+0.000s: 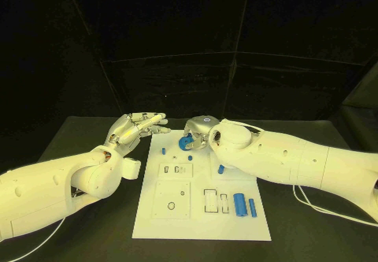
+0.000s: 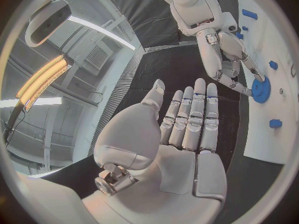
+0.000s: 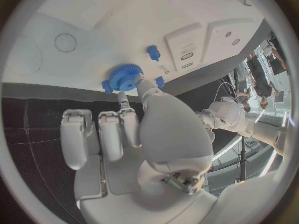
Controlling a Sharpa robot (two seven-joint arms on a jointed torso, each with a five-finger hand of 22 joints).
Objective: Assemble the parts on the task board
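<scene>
The white task board [image 1: 197,226] lies in the middle of the black table. My right hand [image 1: 202,132] is over the board's far end and pinches a blue gear [image 1: 185,143] between thumb and a fingertip. The right wrist view shows the gear [image 3: 124,77] at the tips of my right hand [image 3: 137,134], just above the board [image 3: 93,15]. My left hand [image 1: 139,128] hovers left of the gear, off the board's far left corner, fingers straight and holding nothing. In the left wrist view its bare palm [image 2: 181,134] faces the right hand [image 2: 227,59] and the gear [image 2: 261,89].
Small blue pegs [image 1: 164,150] [image 1: 190,158] stand near the board's far end, and another blue piece [image 1: 221,169] lies under my right forearm. Two blue cylinders [image 1: 239,203] [image 1: 253,207] lie at the board's right side, beside rectangular slots. My right forearm crosses above the board's right half.
</scene>
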